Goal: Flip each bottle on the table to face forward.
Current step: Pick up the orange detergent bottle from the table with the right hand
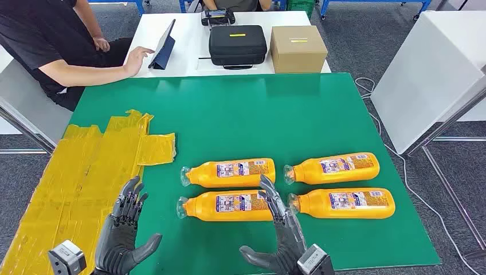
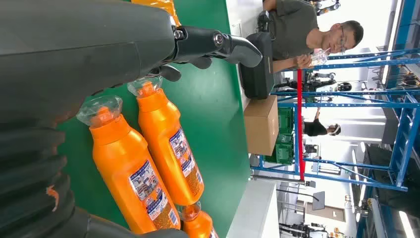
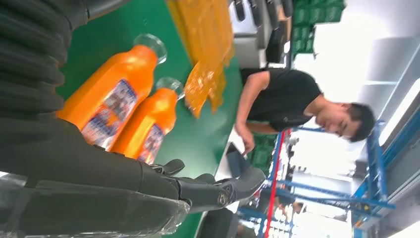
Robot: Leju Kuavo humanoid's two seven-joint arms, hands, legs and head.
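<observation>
Several orange bottles lie on their sides on the green table (image 1: 229, 114), labels up, clear caps pointing left. The far left bottle (image 1: 229, 171) and near left bottle (image 1: 224, 206) form one column; the far right bottle (image 1: 333, 168) and near right bottle (image 1: 344, 203) form the other. My left hand (image 1: 123, 232) hovers open near the front edge, left of the bottles, holding nothing. My right hand (image 1: 281, 232) is open too, its fingertips (image 1: 268, 186) reaching between the two columns by the near left bottle's base. The left wrist view shows three bottles (image 2: 168, 144), one only in part, beyond the left hand's thumb (image 2: 218, 42).
Yellow tape sheets (image 1: 86, 172) cover the table's left side. A person in a black shirt (image 1: 46, 40) sits at the far left with a tablet (image 1: 163, 43). Behind the green table stand a black case (image 1: 238, 44) and a cardboard box (image 1: 298, 48).
</observation>
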